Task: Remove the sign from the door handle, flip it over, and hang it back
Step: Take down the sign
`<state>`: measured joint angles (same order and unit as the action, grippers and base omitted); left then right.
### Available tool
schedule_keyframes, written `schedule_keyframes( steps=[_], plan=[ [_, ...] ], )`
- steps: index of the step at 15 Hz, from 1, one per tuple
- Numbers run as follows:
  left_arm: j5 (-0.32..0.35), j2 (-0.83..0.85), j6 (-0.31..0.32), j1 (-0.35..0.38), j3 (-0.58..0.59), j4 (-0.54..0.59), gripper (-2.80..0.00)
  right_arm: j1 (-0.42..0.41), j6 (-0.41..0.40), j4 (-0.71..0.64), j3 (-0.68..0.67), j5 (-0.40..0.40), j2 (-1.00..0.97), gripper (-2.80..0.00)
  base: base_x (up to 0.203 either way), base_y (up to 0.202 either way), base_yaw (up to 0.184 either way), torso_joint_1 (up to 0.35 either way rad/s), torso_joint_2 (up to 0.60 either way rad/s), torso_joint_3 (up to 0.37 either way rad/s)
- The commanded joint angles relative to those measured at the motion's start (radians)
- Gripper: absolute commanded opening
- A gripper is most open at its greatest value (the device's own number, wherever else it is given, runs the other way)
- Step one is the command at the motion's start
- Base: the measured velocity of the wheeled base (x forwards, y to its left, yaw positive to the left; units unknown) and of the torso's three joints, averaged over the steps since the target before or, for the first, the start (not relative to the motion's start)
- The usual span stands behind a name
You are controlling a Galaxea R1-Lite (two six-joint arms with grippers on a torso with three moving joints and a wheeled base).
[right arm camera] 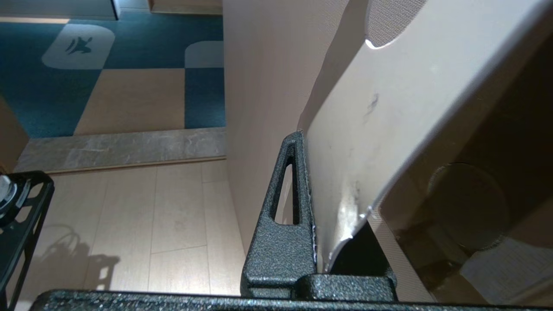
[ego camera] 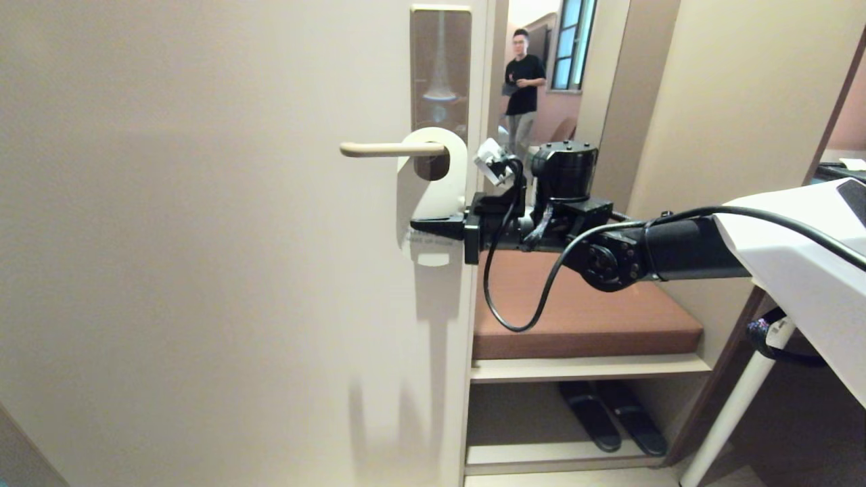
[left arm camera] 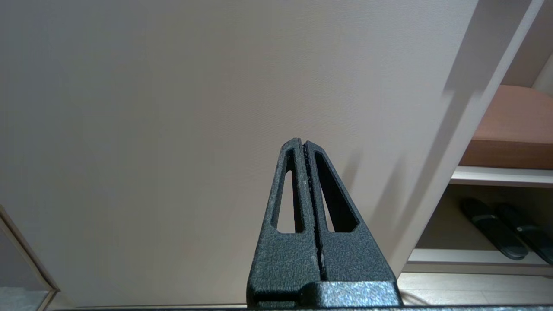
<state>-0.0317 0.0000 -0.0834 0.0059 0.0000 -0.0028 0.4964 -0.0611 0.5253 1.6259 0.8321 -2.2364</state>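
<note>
The sign [ego camera: 440, 196] shows its white face and has its oval hole round the beige door handle [ego camera: 379, 149], close to the brown plate [ego camera: 440, 61] on the cream door. From the right, my right gripper [ego camera: 423, 225] reaches in level and is shut on the sign's lower half. In the right wrist view one finger presses the sign [right arm camera: 380, 121] flat, and the other finger of the right gripper [right arm camera: 304, 138] is hidden behind the card. My left gripper [left arm camera: 303, 144] is shut on nothing, parked low and facing the bare door.
The door's edge [ego camera: 473, 304] lies just right of the sign. Beyond it are a brown cushioned bench [ego camera: 588, 318] and a shelf with black slippers [ego camera: 609, 419]. A person [ego camera: 522, 88] stands far back. My base frame [right arm camera: 21, 203] shows over the wood floor.
</note>
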Motion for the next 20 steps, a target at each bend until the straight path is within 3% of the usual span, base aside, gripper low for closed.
schedule_keyframes(
  steps=[1,20],
  plan=[
    [-0.001,0.000,-0.001,0.000,0.000,0.000,-2.80,0.014,0.000,0.004,-0.020,-0.016,0.017,-2.80,0.000,0.000,0.000,0.000,0.00,0.000],
    [-0.001,0.000,-0.001,0.000,0.000,0.000,-2.80,0.123,-0.024,0.004,-0.107,-0.503,0.095,-2.80,0.000,0.000,0.000,0.000,0.00,0.000]
  ],
)
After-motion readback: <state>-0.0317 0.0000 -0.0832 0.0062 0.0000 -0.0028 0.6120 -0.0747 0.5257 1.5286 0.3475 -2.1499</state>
